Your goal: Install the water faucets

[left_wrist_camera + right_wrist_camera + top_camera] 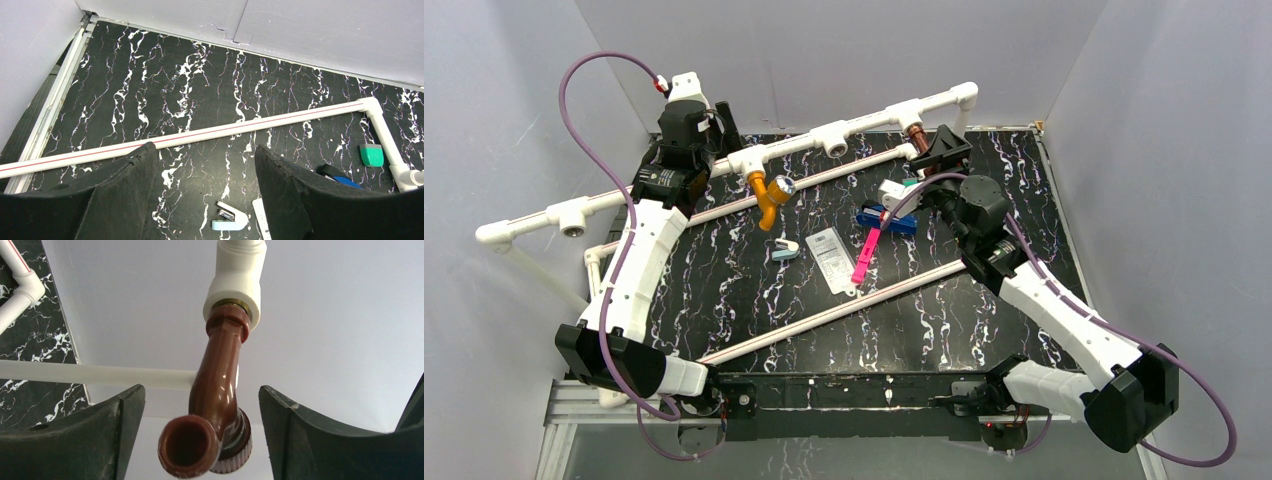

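Brown faucet (217, 370) in white tee (235, 285), right jaws open either side of it, left jaws open

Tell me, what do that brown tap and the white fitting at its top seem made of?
The brown tap looks like glossy moulded plastic: smooth, with bright highlights along its curve. The white fitting seems plastic too, with a duller satin surface. A thin ring between them has a brassy tint, possibly metal; too little shows to be sure.
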You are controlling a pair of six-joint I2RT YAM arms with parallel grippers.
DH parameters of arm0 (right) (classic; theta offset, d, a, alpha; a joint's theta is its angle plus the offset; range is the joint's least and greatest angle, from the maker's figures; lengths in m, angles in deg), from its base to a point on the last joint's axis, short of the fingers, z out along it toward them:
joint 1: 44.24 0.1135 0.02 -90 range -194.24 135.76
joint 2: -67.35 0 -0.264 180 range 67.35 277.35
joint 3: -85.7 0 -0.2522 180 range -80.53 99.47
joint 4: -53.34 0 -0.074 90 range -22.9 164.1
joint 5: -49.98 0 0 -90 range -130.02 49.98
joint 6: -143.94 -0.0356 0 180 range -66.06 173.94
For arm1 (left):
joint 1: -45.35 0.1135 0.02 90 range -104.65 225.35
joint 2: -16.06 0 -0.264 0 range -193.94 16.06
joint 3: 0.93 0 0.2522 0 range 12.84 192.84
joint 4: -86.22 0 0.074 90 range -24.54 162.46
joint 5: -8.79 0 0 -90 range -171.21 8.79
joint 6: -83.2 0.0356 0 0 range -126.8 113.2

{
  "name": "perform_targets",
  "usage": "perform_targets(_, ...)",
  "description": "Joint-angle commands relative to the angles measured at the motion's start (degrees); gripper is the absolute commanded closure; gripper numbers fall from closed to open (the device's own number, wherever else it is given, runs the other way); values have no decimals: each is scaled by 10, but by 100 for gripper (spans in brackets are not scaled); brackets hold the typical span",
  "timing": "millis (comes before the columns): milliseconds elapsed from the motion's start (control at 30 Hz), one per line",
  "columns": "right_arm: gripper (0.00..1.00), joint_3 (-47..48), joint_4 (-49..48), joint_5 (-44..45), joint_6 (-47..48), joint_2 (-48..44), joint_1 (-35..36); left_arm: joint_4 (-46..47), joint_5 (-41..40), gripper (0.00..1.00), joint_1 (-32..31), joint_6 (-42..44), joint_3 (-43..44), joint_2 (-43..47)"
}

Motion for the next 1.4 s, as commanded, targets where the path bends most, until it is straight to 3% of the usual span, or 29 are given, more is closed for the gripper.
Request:
perform_targets(0,29,7,-53,24,2,1,3,-115,24,30,-15,6,-30,-16)
perform_targets(167,56,3,-49,34,-45,-3,3,-115,24,30,-16,6,-30,-17)
perform_targets(367,99,13,-25,43,-168,-2,12,-115,23,30,-16,6,-31,-16)
perform_targets(567,99,42,4,36,-401,4,17,-116,23,30,-15,6,-31,-14)
perform_targets(900,99,85,29,-3,-954,9,17,-119,23,30,-17,6,-28,-12)
perform_targets(1367,99,64,7,27,-1491,-5,8,-121,19,30,-18,7,-34,-1)
